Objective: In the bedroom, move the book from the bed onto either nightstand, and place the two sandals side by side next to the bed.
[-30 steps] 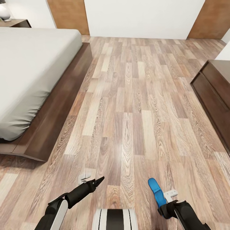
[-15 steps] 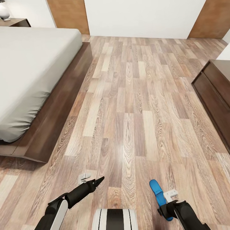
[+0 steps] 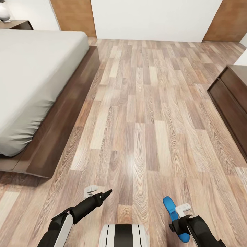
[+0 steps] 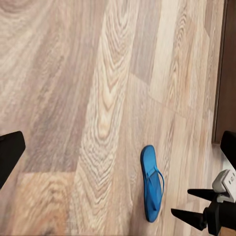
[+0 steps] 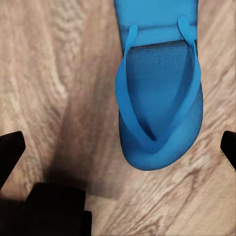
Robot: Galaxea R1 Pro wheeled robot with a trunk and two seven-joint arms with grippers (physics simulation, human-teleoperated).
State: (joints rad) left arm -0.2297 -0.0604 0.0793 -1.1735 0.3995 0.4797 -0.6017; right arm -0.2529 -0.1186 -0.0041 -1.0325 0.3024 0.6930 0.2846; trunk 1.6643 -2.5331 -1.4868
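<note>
One bright blue sandal (image 3: pixel 172 213) lies flat on the wood floor at the bottom right of the head view, partly under my right gripper (image 3: pixel 176 224). In the right wrist view the sandal (image 5: pixel 158 93) lies strap side up on the floor beyond the open fingers (image 5: pixel 10 152), and nothing is held. The left wrist view has the same sandal (image 4: pixel 152 183) beside the right gripper (image 4: pixel 189 204). My left gripper (image 3: pixel 106 195) hovers open over bare floor. The bed (image 3: pixel 61 113) with its grey mattress fills the left. A nightstand (image 3: pixel 17 24) stands at the far left corner. The book is out of view.
A low dark brown cabinet (image 3: pixel 231 103) lines the right side. Tall light-brown wooden panels (image 3: pixel 73 17) stand against the white far wall. A white vase-like object (image 3: pixel 4 13) sits on the nightstand. Open plank floor runs between bed and cabinet.
The whole head view has shifted slightly, so the camera moved. The sandal and bed corner have slid lower in the picture. Both arms keep the same pose.
</note>
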